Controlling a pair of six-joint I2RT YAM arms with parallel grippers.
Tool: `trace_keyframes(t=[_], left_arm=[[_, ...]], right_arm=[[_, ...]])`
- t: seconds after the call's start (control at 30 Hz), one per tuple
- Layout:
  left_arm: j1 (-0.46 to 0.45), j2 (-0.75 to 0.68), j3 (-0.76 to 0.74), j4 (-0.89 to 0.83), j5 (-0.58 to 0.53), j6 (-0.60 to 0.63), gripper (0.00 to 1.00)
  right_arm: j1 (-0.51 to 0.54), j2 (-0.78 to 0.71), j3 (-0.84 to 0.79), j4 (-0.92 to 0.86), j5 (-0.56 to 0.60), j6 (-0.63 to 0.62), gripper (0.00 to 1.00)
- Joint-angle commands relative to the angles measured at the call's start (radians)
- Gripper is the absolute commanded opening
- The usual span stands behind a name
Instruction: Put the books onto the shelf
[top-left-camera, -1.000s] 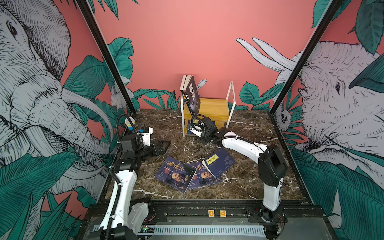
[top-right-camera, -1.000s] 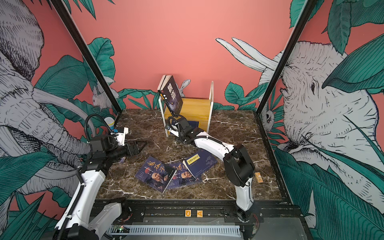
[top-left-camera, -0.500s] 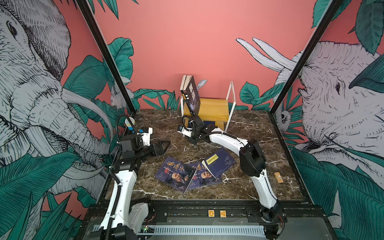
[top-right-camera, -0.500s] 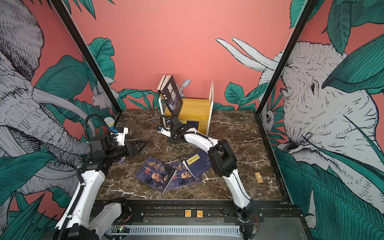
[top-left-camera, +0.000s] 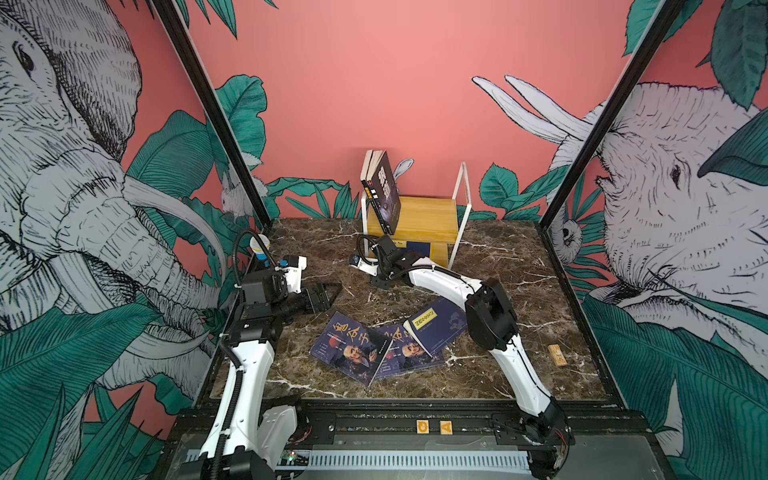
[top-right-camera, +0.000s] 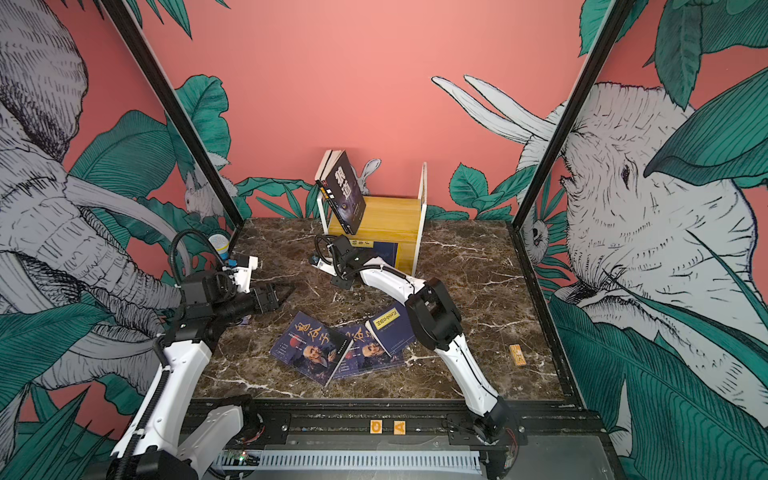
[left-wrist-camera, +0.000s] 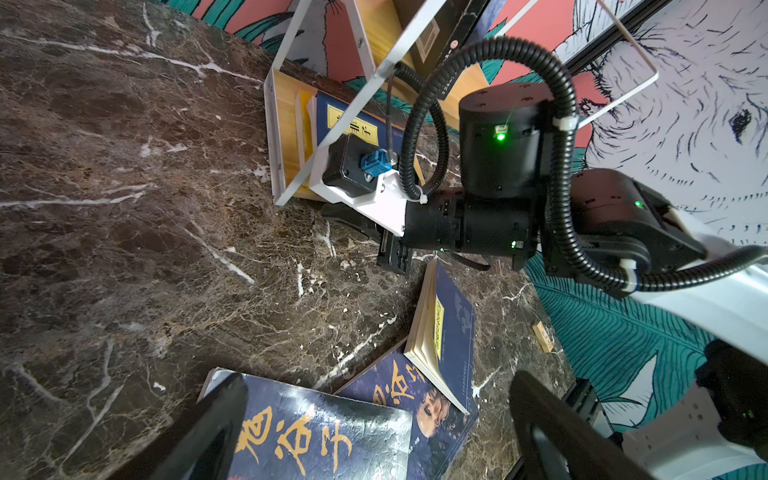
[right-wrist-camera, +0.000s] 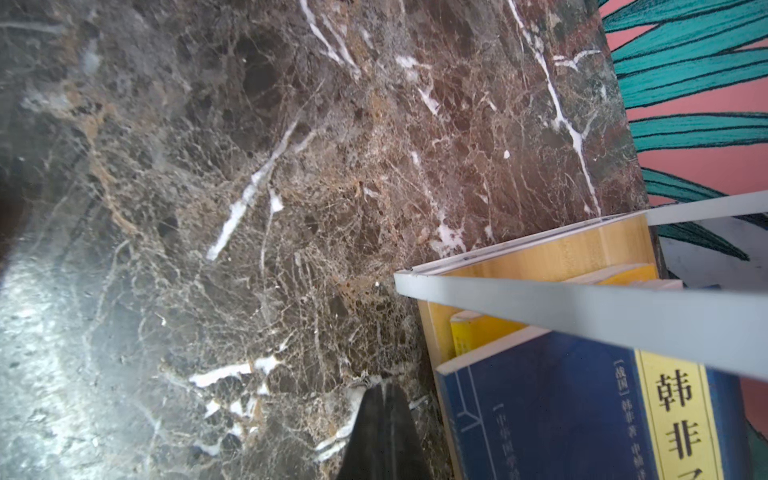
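Note:
The shelf (top-left-camera: 422, 216) stands at the back centre. A black book (top-left-camera: 384, 193) leans with others on its top board. A navy book with a yellow label (right-wrist-camera: 582, 415) lies on the lower board, also in the left wrist view (left-wrist-camera: 353, 124). Three navy books lie overlapping on the marble: a portrait one (top-left-camera: 353, 347), a second one (top-left-camera: 405, 351) and a yellow-label one (top-left-camera: 440, 324). My right gripper (top-left-camera: 380, 284) is shut on nothing, tips (right-wrist-camera: 384, 388) down at the marble beside the shelf's front left corner. My left gripper (top-left-camera: 328, 291) hangs open above the portrait book (left-wrist-camera: 324, 436).
A small wooden block (top-left-camera: 557, 355) lies on the marble at the right. A white and blue cup (top-left-camera: 259, 245) stands in the back left corner. Black frame posts (top-left-camera: 216, 116) and patterned walls close in both sides.
My right gripper has drawn back from the shelf's lower board, leftward and toward the front, and has shut with nothing in it. The navy book stays on that board. The left arm has not moved.

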Motion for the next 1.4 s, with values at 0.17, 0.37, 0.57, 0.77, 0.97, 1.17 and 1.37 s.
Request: trace_keyframes(t=[0.17,0.37,0.57,0.77,0.97,1.17,1.37], left_arm=[[0.005,-0.017,-0.005,-0.003,0.017,0.001,0.99],[0.007,-0.025,-0.014,0.006,0.018,-0.001,0.99],[0.008,-0.026,-0.022,0.020,0.018,-0.004,0.99],[0.008,-0.026,-0.025,0.024,0.021,-0.006,0.99],[0.010,-0.029,-0.019,0.006,0.021,0.000,0.99],[0.011,-0.026,-0.016,0.002,0.029,0.000,0.99],[0.013,-0.028,-0.016,0.002,0.030,-0.004,0.99]], right_arm=[[0.001,0.015,0.004,0.025,0.103,-0.015,0.00],[0.000,0.027,0.014,0.076,0.184,-0.013,0.00],[0.000,0.027,0.001,0.110,0.248,-0.028,0.00],[-0.001,0.014,-0.020,0.128,0.262,-0.035,0.00],[-0.008,-0.006,-0.038,0.129,0.271,-0.041,0.00],[-0.014,-0.082,-0.087,0.059,0.089,0.008,0.00],[-0.014,-0.074,-0.068,0.020,-0.008,0.043,0.00]])
